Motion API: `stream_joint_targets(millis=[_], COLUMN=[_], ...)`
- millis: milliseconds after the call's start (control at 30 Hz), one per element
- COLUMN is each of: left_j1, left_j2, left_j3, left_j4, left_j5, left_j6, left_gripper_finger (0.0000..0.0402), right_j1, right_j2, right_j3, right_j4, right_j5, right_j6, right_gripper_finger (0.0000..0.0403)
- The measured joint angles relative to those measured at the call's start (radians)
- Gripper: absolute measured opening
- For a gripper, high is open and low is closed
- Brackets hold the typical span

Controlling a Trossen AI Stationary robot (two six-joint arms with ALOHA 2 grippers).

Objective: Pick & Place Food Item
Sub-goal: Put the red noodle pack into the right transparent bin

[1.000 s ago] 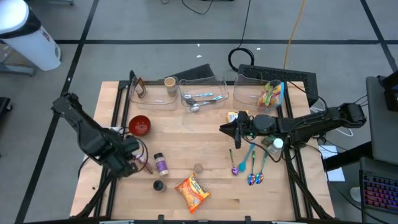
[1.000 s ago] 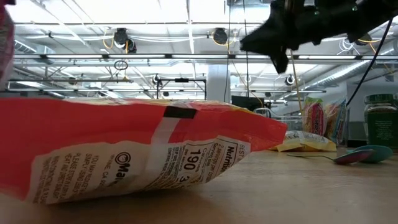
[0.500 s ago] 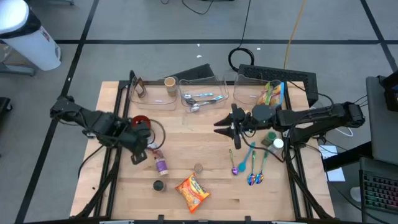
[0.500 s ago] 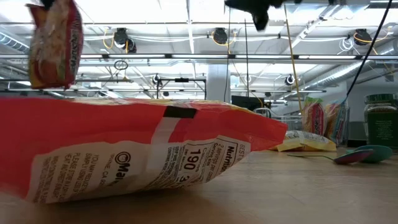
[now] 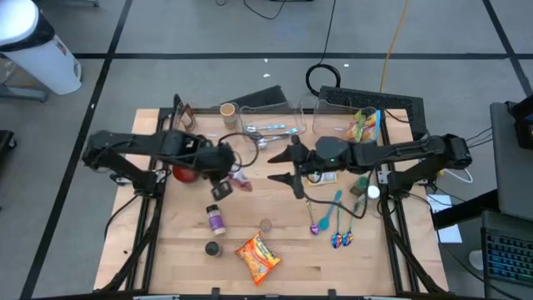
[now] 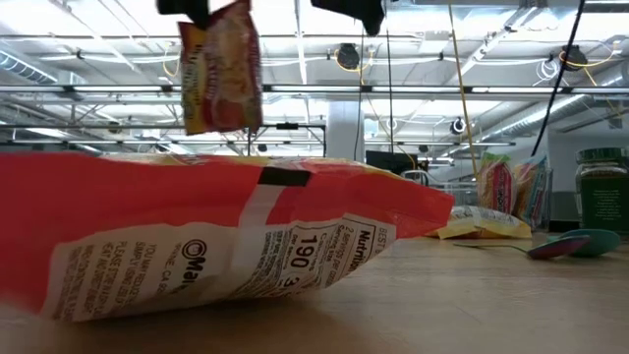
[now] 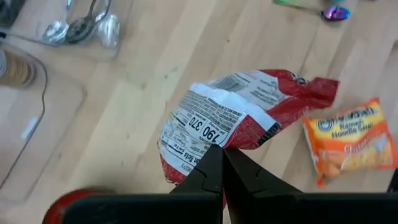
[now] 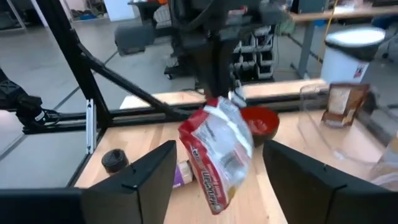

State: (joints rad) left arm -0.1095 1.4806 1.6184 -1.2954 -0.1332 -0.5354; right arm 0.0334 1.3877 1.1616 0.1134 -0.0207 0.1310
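A red-and-white food packet (image 8: 217, 155) hangs in the air over the middle of the table, also in the high view (image 5: 242, 182) and the low view (image 6: 221, 69). My left gripper (image 7: 221, 167) is shut on it from above. My right gripper (image 5: 281, 164) is open and level. It points toward the table's left edge at the packet from a short way off, and its two fingers (image 8: 146, 174) frame the packet in the right wrist view without touching it. An orange ramen pack (image 5: 256, 257) lies flat near the front edge. My left gripper pinches the packet's upper end (image 7: 211, 148) between its two shut fingers, coming steeply from above. The packet hangs below the fingers (image 6: 211, 25), roughly upright and lifted clear of the table.
Three clear containers stand along the far edge: one with a cup (image 5: 204, 125), one with spoons (image 5: 271, 127), one with snack bags (image 5: 354, 125). A red bowl (image 5: 185, 172), a purple bottle (image 5: 216, 218), a dark cap (image 5: 212, 248) and coloured spoons (image 5: 333, 221) lie around.
My left gripper has swung from the near left toward the table's middle and risen, carrying the packet, which hangs clear. My right gripper has risen, moved toward the left edge and opened its fingers.
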Motion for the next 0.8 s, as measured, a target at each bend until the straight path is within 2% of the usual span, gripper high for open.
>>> stream_joint_targets(millis=[400,800], left_j1=[0.052,0.077], left_j2=[0.138,0.165], left_j3=[0.134,0.144], left_j4=[0.150,0.259], left_j5=[0.046,0.023], left_j6=[0.098,0.117], left_gripper_finger=[0.0000,0.0000], right_j1=[0.005,0.013], right_j2=[0.040,0.040], right_j3=[0.003,0.003], right_j4=[0.006,-0.002], right_j5=[-0.001,-0.005], right_j6=[0.042,0.068], right_gripper_finger=[0.0237,0.0235])
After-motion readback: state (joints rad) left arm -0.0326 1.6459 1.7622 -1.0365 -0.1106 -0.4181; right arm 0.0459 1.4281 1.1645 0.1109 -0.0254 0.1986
